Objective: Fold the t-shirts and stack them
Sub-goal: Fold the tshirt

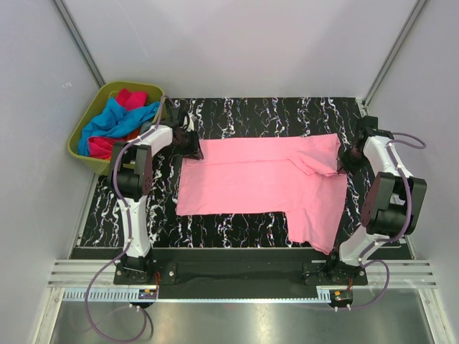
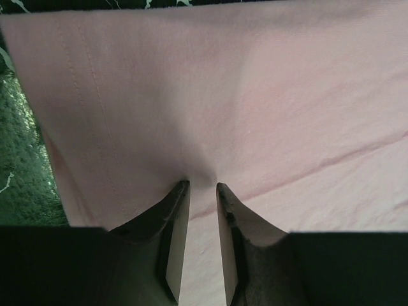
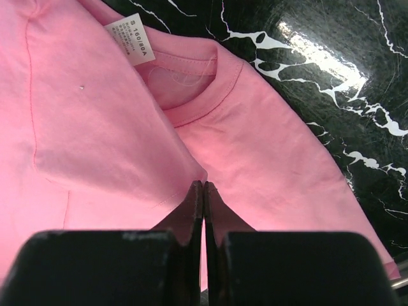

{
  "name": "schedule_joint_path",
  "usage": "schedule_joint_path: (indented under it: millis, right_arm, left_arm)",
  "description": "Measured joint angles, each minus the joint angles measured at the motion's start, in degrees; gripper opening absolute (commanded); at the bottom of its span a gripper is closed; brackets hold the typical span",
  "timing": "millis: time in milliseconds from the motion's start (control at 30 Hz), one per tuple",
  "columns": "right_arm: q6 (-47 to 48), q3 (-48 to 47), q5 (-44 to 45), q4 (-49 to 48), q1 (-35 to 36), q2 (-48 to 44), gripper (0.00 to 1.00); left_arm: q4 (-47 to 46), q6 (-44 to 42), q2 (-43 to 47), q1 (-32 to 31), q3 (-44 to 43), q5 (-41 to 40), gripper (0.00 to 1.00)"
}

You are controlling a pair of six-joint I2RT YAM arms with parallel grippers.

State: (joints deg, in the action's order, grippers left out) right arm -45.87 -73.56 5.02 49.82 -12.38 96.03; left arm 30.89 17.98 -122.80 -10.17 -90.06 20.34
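Black fingers of the left gripper [image 2: 203, 186] set narrow, over the light pink short-sleeved cloth t-shirt [image 1: 251, 179] close to its stitched hem, at the garment's left end; black fingers of the right gripper [image 3: 203, 183] pressed fully together, tips touching the edge of a folded-over sleeve just below the ribbed collar [image 3: 213, 86] and the white size label [image 3: 129, 38] (cloth caught there or not: cannot tell); shirt spread flat across the black, white-veined marble-look table [image 1: 237, 115], between the two arms, with a sleeve reaching toward the near edge; off the table's far left corner, an olive-green plastic bin [image 1: 87, 118] holding a crumpled bright blue t-shirt [image 1: 118, 122] and a magenta t-shirt [image 1: 133, 97].
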Motion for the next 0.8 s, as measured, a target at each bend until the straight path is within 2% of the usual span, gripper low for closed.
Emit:
schedule_joint_path:
  millis: [167,200,233,267,333,367,467,500,600,800]
  right_arm:
    - [-0.1,0.1,0.8,-0.6,-0.5,1.3,0.01]
    - [-0.1,0.1,1.2,-0.7,-0.6,1.6,0.06]
    - [0.0,0.1,1.5,-0.7,-0.9,2.1,0.16]
    - [0.1,0.1,1.7,-0.9,-1.4,2.6,0.31]
    - [1.5,0.0,2.0,-1.3,-2.2,3.7,0.38]
    - [2.9,-0.6,2.1,-1.1,-2.8,4.9,0.48]
    - [7.1,-3.3,3.3,-1.9,-3.7,8.0,0.53]
    - [8.8,-4.9,3.3,-2.7,-4.0,9.2,0.59]
    - [13.4,-11.6,1.6,-8.0,-4.2,13.5,0.62]
    - [17.7,-29.2,-9.9,-18.3,-4.2,28.3,0.63]
  left_arm:
    - [0.3,0.0,-0.3,0.0,-0.5,0.0,0.30]
    - [0.3,0.0,-0.3,0.0,-0.6,0.0,0.30]
    - [0.3,-0.2,-0.3,0.0,-0.6,0.0,0.30]
    - [0.3,-0.2,-0.3,0.0,-0.6,0.0,0.31]
    - [0.3,-0.2,-0.3,0.0,-0.6,0.0,0.31]
    - [0.4,-0.2,-0.3,0.0,-0.7,0.0,0.32]
    - [0.6,-0.2,-0.3,0.0,-0.7,0.0,0.33]
    - [0.8,-0.2,-0.3,0.0,-0.8,0.0,0.33]
    - [1.6,-0.2,-0.3,0.0,-1.6,0.0,0.34]
    - [2.0,-0.1,-0.3,0.2,-5.9,0.5,0.34]
